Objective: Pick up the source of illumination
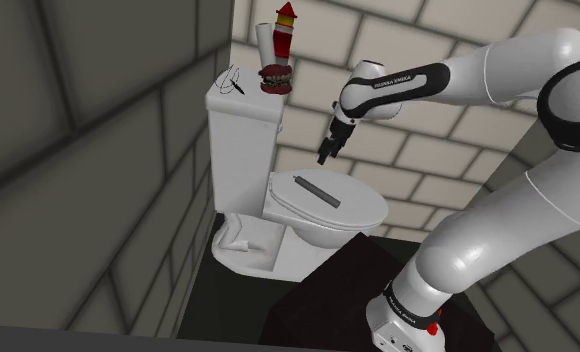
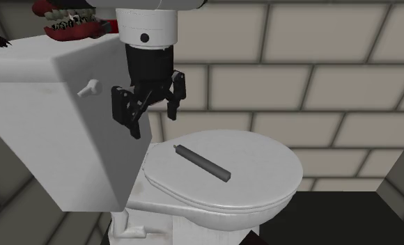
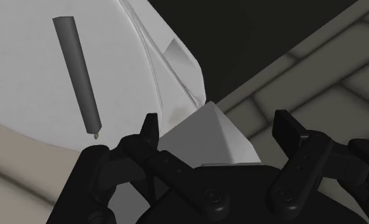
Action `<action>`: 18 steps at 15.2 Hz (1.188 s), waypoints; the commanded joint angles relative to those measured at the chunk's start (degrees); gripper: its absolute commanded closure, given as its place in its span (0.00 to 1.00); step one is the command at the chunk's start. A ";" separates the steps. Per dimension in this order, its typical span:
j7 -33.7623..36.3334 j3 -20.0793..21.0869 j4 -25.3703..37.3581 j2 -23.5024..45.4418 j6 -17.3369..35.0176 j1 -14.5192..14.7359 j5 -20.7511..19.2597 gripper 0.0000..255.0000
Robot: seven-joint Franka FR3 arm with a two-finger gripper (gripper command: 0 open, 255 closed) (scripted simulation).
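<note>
In the shoulder view, the dark grey candle (image 1: 316,190) lies flat on the shut toilet lid (image 1: 358,208). The gripper (image 1: 325,152) hangs in the air above it, not touching.

In the second exterior view, the gripper (image 2: 152,120) is beside the white tank (image 2: 40,111) — its fingers stand apart, holding nothing.

In the wrist view, the candle (image 3: 78,73) lies on the lid, off to one side of the fingers.

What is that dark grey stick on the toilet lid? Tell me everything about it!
It is a slim, plain dark grey candle, round like a rod, with a tiny wick at one end. It lies flat on the closed white toilet lid, wick end toward the tank. Only the lid touches it; the open claw hangs above, apart.
</note>
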 commanded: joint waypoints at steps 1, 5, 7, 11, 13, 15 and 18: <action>-1.85 -1.17 1.63 4.27 2.36 -0.01 0.84 0.00; -6.52 -3.42 4.96 12.85 6.74 -0.44 3.61 0.00; -9.07 -4.18 7.07 17.29 8.53 -0.89 5.50 0.00; -14.20 -4.74 12.15 26.30 11.25 -2.52 9.80 0.00; -16.56 -4.53 15.11 30.81 12.17 -3.75 11.89 0.00; -18.69 -4.12 18.35 35.28 12.83 -5.15 13.79 0.00; -21.31 -3.18 23.72 41.93 13.35 -7.56 16.06 0.00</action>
